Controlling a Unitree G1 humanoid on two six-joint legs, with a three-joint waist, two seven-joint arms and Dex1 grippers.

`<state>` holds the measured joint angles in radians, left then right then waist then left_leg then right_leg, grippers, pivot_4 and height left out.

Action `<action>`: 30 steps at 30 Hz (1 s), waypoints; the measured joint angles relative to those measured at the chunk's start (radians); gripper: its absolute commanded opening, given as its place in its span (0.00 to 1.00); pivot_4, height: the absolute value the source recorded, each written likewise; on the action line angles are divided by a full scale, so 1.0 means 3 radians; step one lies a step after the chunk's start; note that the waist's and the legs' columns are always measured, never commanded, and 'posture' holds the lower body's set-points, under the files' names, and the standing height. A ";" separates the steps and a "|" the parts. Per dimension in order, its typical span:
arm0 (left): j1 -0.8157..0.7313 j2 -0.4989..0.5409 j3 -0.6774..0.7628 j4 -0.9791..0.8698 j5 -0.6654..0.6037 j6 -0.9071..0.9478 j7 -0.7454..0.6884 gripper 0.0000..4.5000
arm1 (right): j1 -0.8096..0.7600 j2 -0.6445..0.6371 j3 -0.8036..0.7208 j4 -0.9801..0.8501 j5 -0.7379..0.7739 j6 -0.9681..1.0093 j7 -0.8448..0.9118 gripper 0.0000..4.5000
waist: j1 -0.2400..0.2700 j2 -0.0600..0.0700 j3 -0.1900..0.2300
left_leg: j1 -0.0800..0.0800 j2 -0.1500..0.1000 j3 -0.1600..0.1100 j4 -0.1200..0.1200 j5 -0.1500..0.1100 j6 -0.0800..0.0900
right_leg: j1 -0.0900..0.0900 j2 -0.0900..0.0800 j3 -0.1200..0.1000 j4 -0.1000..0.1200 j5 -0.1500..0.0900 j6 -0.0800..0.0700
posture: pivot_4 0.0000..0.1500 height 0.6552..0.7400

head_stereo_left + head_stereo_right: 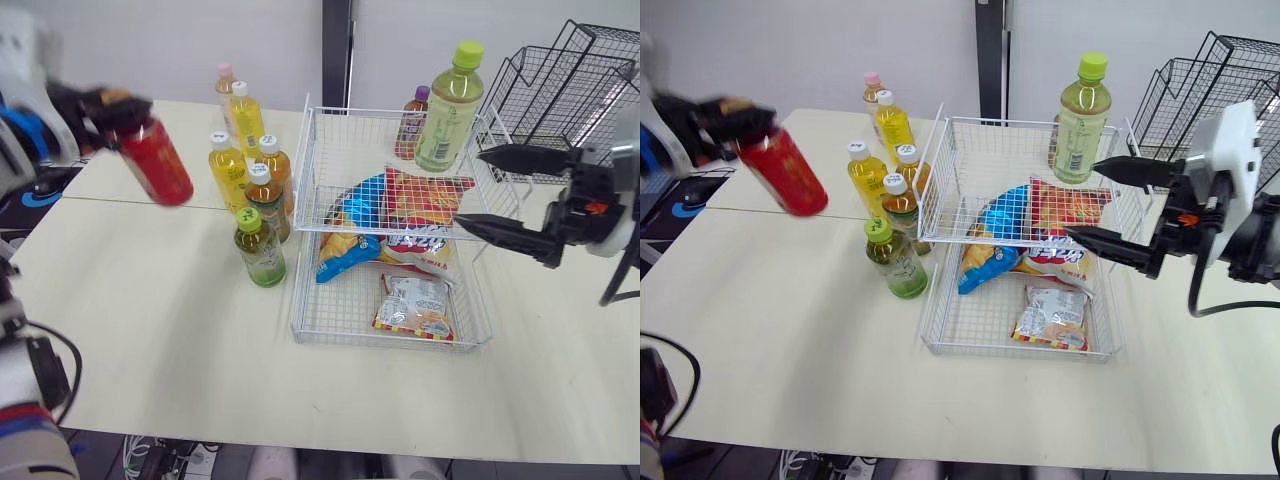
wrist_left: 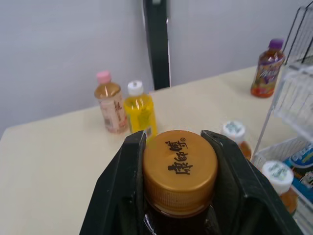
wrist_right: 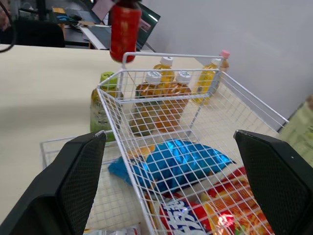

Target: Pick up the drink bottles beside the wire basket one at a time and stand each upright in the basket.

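My left gripper is shut on the gold cap of a red-labelled bottle. It holds the bottle tilted in the air, well left of the white wire basket. Several drink bottles stand on the table against the basket's left side, among them a green tea bottle, yellow bottles and a pink-capped one. My right gripper hovers open at the basket's right side, with nothing between its fingers.
Snack bags lie in the basket's tiers. A tall green-capped bottle and a small purple-capped bottle stand behind the basket. A black wire rack sits at the back right. The front of the cream table is bare.
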<state>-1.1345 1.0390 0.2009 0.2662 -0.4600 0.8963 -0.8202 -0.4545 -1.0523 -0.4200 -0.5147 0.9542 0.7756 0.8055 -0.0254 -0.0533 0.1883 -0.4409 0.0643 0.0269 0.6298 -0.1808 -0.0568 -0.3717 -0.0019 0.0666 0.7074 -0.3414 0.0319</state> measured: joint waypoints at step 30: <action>-0.2392 -0.2443 -0.0919 0.3112 0.0947 -0.1505 -0.0825 0.30 | 0.0982 0.0027 -0.1112 -0.0551 0.0333 0.0283 -0.0754 1.00 | -0.0026 0.0018 0.0012 | -0.0037 -0.0003 -0.0001 0.0001 0.0001 0.0000 | -0.0029 0.0003 0.0002 -0.0007 0.0000 0.0001 | 1.00 1.00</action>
<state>-1.8522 0.3062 -0.0747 1.1999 -0.1759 0.4449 -1.0676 -0.1600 -1.0442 -0.7535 -0.6800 1.0541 0.8605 0.5793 -0.0333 -0.0479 0.1917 -0.4521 0.0632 0.0265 0.6301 -0.1805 -0.0569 -0.3803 -0.0010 0.0673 0.7053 -0.3416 0.0322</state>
